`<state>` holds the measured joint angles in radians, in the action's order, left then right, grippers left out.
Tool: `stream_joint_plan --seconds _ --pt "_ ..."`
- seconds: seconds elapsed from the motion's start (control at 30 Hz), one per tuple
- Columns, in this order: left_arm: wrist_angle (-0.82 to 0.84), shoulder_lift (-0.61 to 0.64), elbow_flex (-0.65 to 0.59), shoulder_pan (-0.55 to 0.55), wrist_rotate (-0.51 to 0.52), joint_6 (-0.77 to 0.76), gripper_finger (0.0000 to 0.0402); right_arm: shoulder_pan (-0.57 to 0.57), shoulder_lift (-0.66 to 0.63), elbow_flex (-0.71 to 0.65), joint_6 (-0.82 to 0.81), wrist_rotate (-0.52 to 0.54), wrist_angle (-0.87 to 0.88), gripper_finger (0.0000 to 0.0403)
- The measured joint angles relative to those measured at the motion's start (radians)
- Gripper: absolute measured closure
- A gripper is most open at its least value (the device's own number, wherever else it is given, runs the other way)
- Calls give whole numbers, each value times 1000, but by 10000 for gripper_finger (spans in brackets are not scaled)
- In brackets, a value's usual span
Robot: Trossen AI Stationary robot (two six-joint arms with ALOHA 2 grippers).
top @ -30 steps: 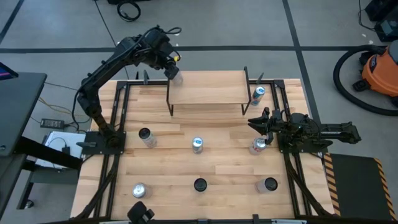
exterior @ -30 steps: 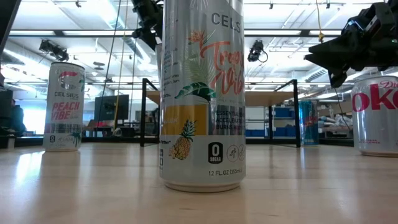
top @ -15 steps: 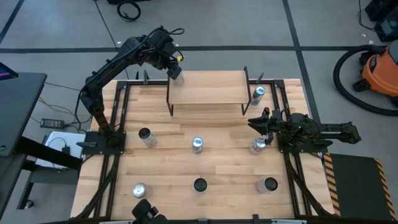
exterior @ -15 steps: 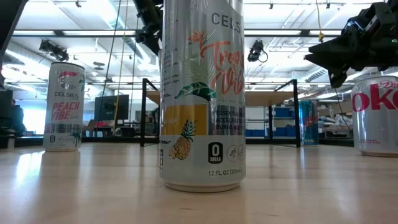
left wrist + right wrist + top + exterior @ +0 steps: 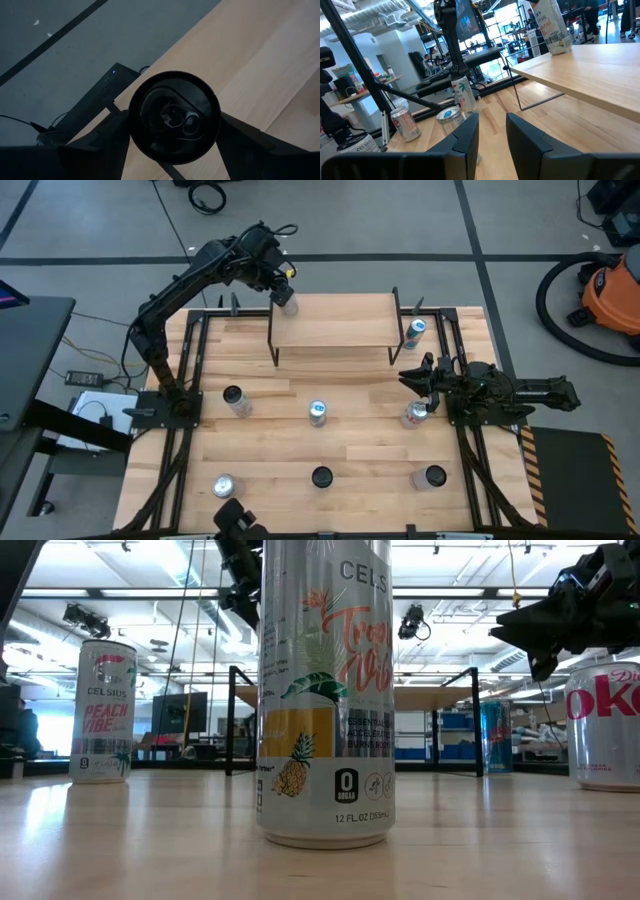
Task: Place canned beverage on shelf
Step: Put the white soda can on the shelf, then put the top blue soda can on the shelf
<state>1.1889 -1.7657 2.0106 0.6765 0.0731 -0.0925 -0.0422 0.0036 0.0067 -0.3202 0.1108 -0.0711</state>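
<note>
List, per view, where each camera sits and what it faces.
High: overhead, straight down on both arms, shelf.
Low: table height, level past a Celsius can; arms above.
Left wrist: above the held can, left gripper fingers flanking.
Right wrist: past right gripper toward shelf.
High and right wrist share shelf, held can.

The table (image 5: 340,450) is pale, smooth wood in jointed planks with a soft sheen, and the shelf (image 5: 335,320) has the same light wooden top on thin matt black metal legs. The cans are glossy metal: the near tall can (image 5: 325,690) has a printed, reflective wall, and the held can (image 5: 174,117) shows a dark shiny lid. Both arms look matt black.
</note>
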Motion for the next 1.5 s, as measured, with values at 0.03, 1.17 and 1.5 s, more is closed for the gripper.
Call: stream_joint_plan --seconds 0.03,1.17,1.5 --pt "0 0 0 0 0 1 141 0 0 0 0 0 0 296" --pt "61 6 146 -1 0 15 83 0 0 0 0 0 -4 296" --pt "230 7 316 -58 0 77 83 0 0 0 23 1 -163 296"
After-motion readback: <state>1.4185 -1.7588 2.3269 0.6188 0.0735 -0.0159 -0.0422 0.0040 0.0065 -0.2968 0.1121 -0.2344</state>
